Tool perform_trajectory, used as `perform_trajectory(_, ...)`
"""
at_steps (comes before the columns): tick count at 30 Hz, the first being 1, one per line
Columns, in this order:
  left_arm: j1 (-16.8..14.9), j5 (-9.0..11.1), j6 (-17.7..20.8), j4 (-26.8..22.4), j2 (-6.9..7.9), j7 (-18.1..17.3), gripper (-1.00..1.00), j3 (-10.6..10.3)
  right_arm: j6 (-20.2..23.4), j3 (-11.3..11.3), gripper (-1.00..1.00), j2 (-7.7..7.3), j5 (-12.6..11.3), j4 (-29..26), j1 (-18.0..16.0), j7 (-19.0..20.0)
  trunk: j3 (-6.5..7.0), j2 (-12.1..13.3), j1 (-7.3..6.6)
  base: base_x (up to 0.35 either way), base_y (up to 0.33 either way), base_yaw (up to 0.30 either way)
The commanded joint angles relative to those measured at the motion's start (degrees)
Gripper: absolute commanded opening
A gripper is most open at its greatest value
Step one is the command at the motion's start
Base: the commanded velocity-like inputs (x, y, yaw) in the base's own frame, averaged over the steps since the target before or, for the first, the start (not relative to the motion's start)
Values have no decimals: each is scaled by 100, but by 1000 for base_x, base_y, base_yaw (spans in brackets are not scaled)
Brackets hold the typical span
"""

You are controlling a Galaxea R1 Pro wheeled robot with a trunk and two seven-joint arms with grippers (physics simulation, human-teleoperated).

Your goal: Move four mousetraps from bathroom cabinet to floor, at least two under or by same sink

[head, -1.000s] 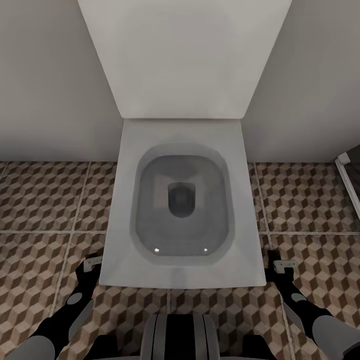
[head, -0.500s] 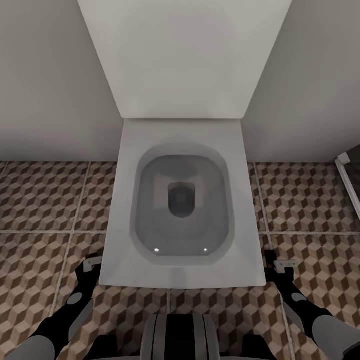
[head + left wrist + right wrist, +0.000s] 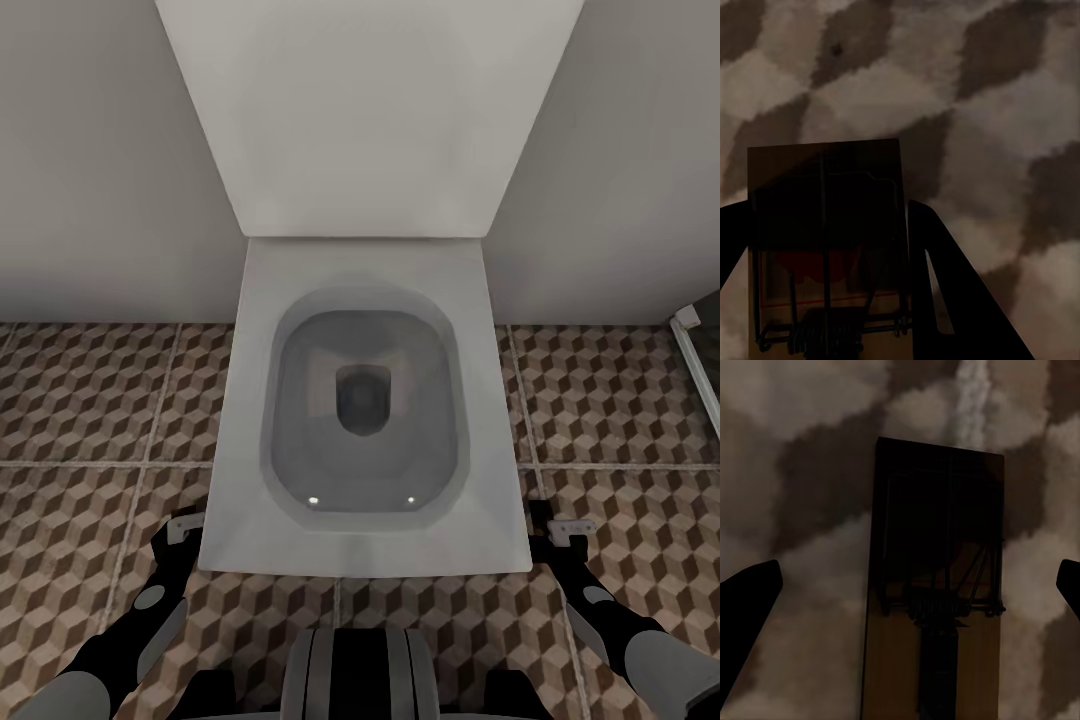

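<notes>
A tan mousetrap [image 3: 825, 195] with dark wire and a red mark sits between my left gripper's dark fingers [image 3: 926, 247], which press on its two long edges just above the cube-patterned bathroom floor [image 3: 90, 400]. My left gripper [image 3: 185, 525] hangs low beside the toilet's front left corner. A second mousetrap [image 3: 937, 660] lies on the tiles in the right wrist view, midway between the widely parted fingers of my right gripper [image 3: 919, 570], touching neither. In the head view the right gripper [image 3: 560, 525] is by the toilet's front right corner. The cabinet and sink are out of view.
A white toilet [image 3: 250, 400] with its lid [image 3: 365, 110] raised against the pale wall stands straight ahead between my arms. A white frame edge [image 3: 695, 340] shows at the far right. Patterned tiles stretch to both sides.
The right gripper has edged slightly toward the toilet in the head view. Nothing else has visibly moved.
</notes>
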Motion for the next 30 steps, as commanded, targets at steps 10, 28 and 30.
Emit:
perform_trajectory(10, -4, 19, -20, 1, 8, 64, 100, -50, 0, 93, 100, -1, -14, -1, -1, -12, -3, -1, 0, 0, 0, 0)
perform_trajectory(28, -4, 21, -27, 0, 8, 58, 100, -43, 1, 93, 100, -1, -14, -1, -1, -11, -3, -1, 0, 0, 0, 0)
perform_trajectory(30, -4, 26, -28, 1, 8, 57, 100, -41, 0, 93, 100, -1, -14, -1, -1, -11, -3, -1, 0, 0, 0, 0)
